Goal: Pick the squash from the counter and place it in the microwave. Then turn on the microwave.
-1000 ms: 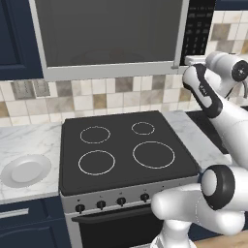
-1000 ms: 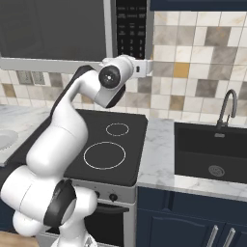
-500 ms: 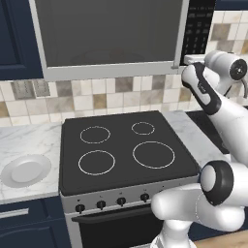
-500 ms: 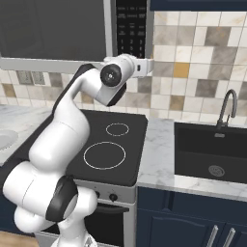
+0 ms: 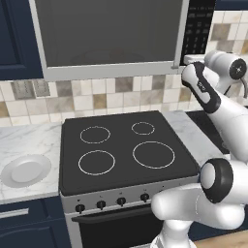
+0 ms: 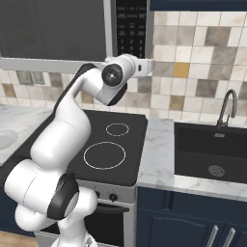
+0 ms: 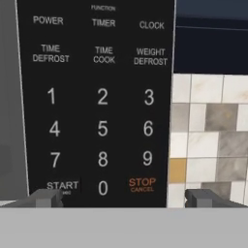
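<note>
our gripper [image 7: 124,197] faces the keypad [image 7: 97,104] of the microwave [image 5: 111,38], fingers [image 7: 46,198] spread wide apart and holding nothing. the left one sits just under the start key [image 7: 62,185], the right one off the panel over the tiled wall [image 7: 208,140].

the microwave door [image 5: 109,31] is shut. we cannot make out the squash on the counter [image 5: 26,140] or through the dark glass, so we cannot tell where it lies; with the hand already at the keypad, we judge it is probably inside.

by its kind we'd expect the squash to be firm, light, smooth and apt to roll, best taken across its middle. the thing in hand now, though, is the start key: flat and stiff, needing a light, straight push from one fingertip. with the fingers this wide, the spare one hangs clear of the panel, which suits us.

the zero key [image 7: 102,188] and stop key [image 7: 142,184] sit close beside start, so a sideways slip could hit the wrong one. below are the stovetop [image 5: 126,150], a white plate [image 5: 25,170] on the left counter, and a sink [image 6: 212,154] to the right, all well apart from the hand.
</note>
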Controlling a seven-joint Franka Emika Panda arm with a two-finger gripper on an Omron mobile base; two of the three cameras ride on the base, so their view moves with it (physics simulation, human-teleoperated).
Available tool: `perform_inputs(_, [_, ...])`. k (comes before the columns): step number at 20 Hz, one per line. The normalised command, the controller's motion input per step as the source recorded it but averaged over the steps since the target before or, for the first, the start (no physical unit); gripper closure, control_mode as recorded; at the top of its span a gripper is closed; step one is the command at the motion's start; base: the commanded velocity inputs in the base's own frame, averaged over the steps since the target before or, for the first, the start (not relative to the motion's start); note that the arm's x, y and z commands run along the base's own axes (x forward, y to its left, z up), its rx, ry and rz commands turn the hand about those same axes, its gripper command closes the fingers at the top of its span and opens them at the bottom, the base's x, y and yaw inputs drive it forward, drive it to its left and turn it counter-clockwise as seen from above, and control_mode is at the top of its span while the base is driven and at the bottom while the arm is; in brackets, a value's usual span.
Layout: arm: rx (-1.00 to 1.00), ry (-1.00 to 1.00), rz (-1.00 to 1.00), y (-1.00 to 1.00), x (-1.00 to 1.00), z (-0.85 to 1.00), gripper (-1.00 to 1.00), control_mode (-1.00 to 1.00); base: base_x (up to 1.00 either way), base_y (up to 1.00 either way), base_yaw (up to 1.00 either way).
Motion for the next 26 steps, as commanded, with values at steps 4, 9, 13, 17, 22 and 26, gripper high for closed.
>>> perform_inputs(4, [0.00, 0.00, 0.00, -0.03, 0.00, -0.07, -1.00, -1.00, 0.00, 0.00, 0.00])
perform_inputs(9, [0.00, 0.00, 0.00, -0.03, 0.09, 0.00, -1.00, -1.00, 0.00, 0.00, 0.00])
perform_inputs(13, [0.00, 0.00, 0.00, -0.01, 0.13, 0.00, -1.00, -1.00, 0.00, 0.00, 0.00])
perform_inputs(17, [0.00, 0.00, 0.00, -0.03, 0.04, -0.01, -1.00, -1.00, 0.00, 0.00, 0.00])
perform_inputs(22, [0.00, 0.00, 0.00, 0.00, 0.03, -0.04, -1.00, -1.00, 0.00, 0.00, 0.00])
perform_inputs(26, [0.00, 0.00, 0.00, 0.00, 0.07, -0.01, -1.00, -1.00, 0.00, 0.00, 0.00])
